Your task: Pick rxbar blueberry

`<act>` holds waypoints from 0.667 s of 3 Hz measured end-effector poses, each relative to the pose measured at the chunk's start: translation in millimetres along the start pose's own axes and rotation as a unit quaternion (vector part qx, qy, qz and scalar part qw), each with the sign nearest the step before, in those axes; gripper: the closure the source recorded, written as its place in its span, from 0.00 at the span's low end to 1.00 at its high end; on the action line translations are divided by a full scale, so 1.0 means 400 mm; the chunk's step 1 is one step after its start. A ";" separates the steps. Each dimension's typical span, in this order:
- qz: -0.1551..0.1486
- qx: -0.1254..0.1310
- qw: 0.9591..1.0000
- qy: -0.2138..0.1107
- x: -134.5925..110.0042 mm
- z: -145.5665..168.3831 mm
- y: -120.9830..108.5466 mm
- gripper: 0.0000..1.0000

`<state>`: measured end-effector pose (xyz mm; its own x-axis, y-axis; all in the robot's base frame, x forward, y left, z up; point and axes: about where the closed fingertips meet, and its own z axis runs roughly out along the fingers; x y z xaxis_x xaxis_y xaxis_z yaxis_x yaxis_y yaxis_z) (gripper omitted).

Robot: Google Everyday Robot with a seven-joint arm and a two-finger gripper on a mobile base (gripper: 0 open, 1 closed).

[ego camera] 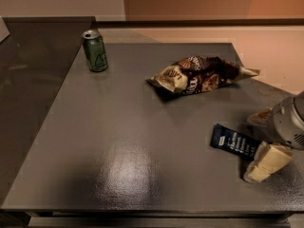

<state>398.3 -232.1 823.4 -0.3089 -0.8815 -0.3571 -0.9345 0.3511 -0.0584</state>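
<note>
The rxbar blueberry (234, 142) is a slim dark navy wrapper with pale text and a small white label, lying flat on the grey table (118, 141) at the right. My gripper (261, 141) reaches in from the right edge, low over the table. Its cream fingers (267, 162) are spread apart, one on the near side and one on the far side of the bar's right end. The jaws stand open and hold nothing.
A crumpled brown-and-cream chip bag (199, 74) lies behind the bar at the table's middle back. A green soda can (95, 50) stands upright at the back left. A darker counter (28, 70) adjoins on the left.
</note>
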 end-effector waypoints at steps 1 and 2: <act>0.001 -0.007 1.000 -0.009 -0.013 0.000 0.006 0.39; 0.000 -0.008 1.000 -0.015 -0.021 -0.006 0.009 0.64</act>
<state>397.1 -224.3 828.5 -0.3047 -0.8714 -0.3845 -0.9372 0.3463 -0.0424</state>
